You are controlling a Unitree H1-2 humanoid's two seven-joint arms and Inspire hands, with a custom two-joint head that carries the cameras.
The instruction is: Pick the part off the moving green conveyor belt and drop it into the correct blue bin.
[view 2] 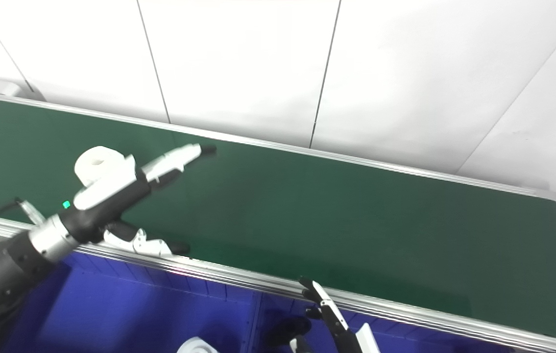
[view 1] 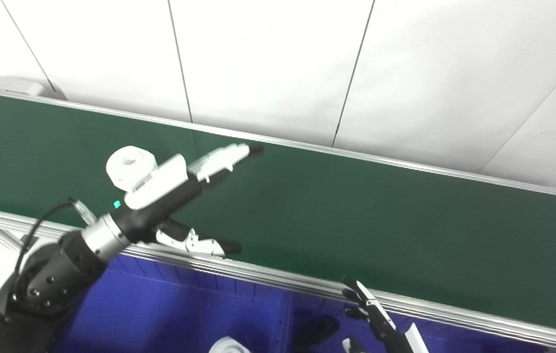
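part [view 1: 129, 166]: white, short cylinder with a hole down its middle, lying on the belt at the left end, hole facing up and toward the camera.
part vs left hand: the part sits just behind the back of the left hand; whether they touch cannot be told from either view.
conveyor belt [view 1: 356, 215]: dark green, running from upper left to lower right, edged with silver rails along the near and far sides.
left hand [view 1: 180, 196]: reaches over the near rail onto the belt, thumb spread wide from the fingers and holding nothing; the long fingers [view 1: 224, 157] stretch out toward the far rail, the thumb [view 1: 199, 243] lies low along the near rail.
left arm [view 1: 62, 260]: black and silver wrist with a small green light, comes in from the bottom left corner, a black cable looping beside it.
right hand [view 2: 329, 314]: low at the bottom edge, below the near rail and over the bin, only dark-tipped fingers in view, pointing up; cannot tell whether they are spread or closed.
blue bin [view 1: 184, 304]: sits below the near rail, split by a divider into a left and a right compartment.
white item [view 1: 229, 346]: in the left compartment, cut off by the bottom edge.
dark item [view 1: 319, 329]: in the right compartment, just beside the right hand, too dim to make out.
wall [view 1: 278, 63]: white panels with thin dark seams behind the belt.
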